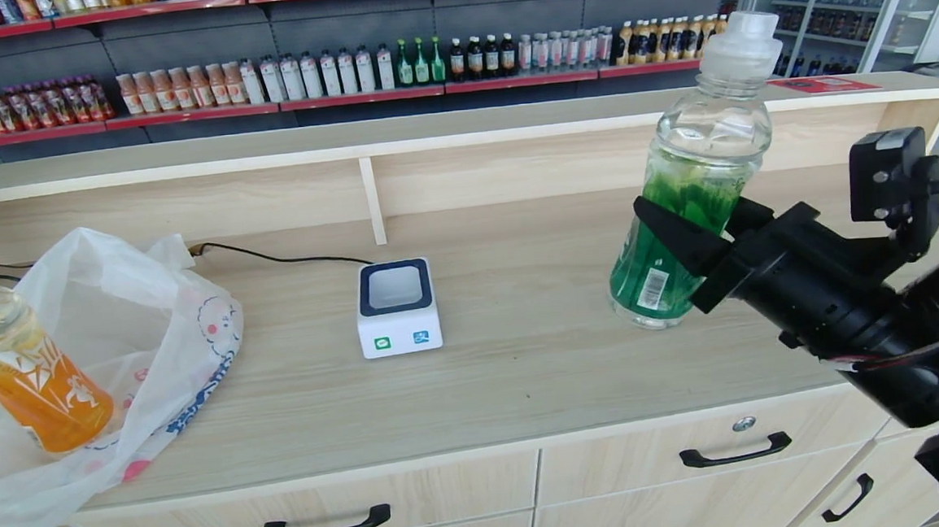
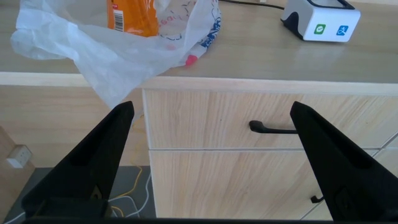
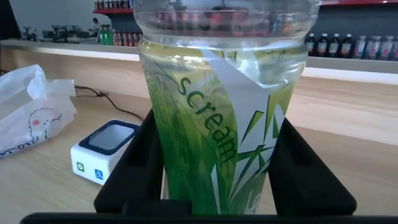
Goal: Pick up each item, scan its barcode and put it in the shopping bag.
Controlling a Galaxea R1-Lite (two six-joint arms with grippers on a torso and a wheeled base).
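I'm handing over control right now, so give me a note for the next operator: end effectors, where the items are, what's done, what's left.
Left end effector: open, empty, low in front of the counter, just above edge height.
Right end effector: shut on the green bottle, upright, to the right of the scanner.
Done: orange bottle sits in the shopping bag at the counter's left.
Left: scan the green bottle's barcode over the scanner, then bag it.
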